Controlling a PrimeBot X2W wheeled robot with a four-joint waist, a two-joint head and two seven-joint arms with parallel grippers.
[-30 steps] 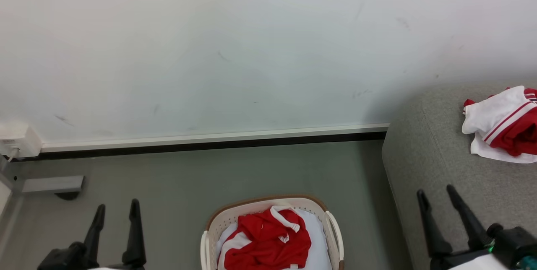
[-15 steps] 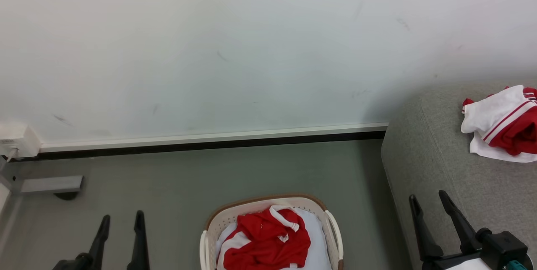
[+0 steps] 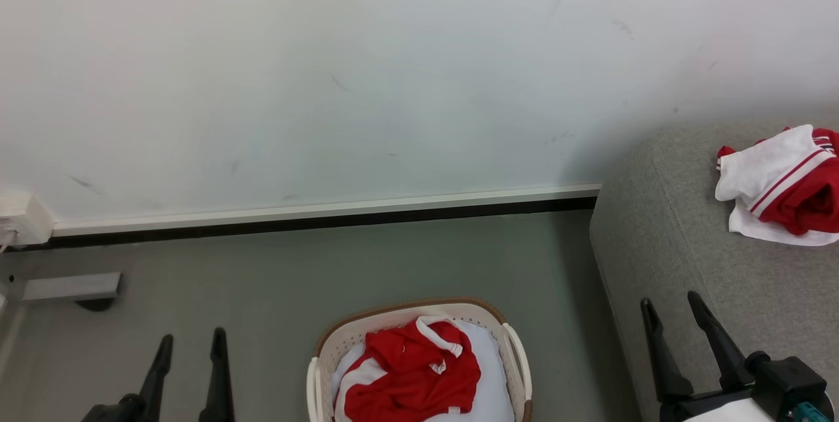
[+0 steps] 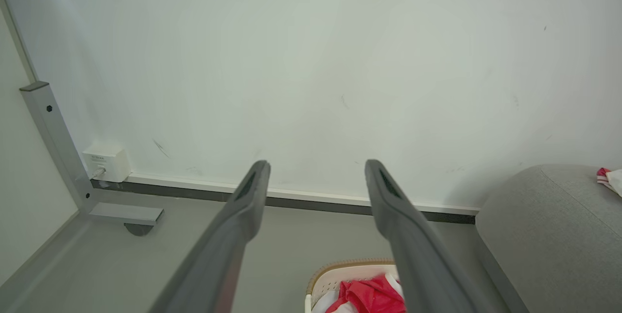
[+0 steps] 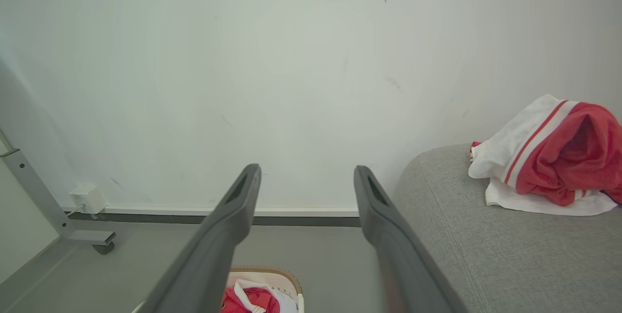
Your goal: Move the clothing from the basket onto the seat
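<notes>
A red garment with white trim lies bunched in the cream basket on the floor, over a pale liner. The same clothing and basket show low in the left wrist view, and clothing low in the right wrist view. Another red-and-white garment rests on the grey seat at the right. My left gripper hangs open to the left of the basket, nothing between its fingers. My right gripper stands open over the seat's front left part, holding nothing.
A white wall with a dark skirting strip runs behind the basket. At the far left stand a grey metal frame foot and a white wall socket box. Grey floor lies between wall and basket.
The camera has shifted slightly, so the scene sits a little higher and more to the left. Both grippers have barely moved and stay open. The clothing has not moved.
</notes>
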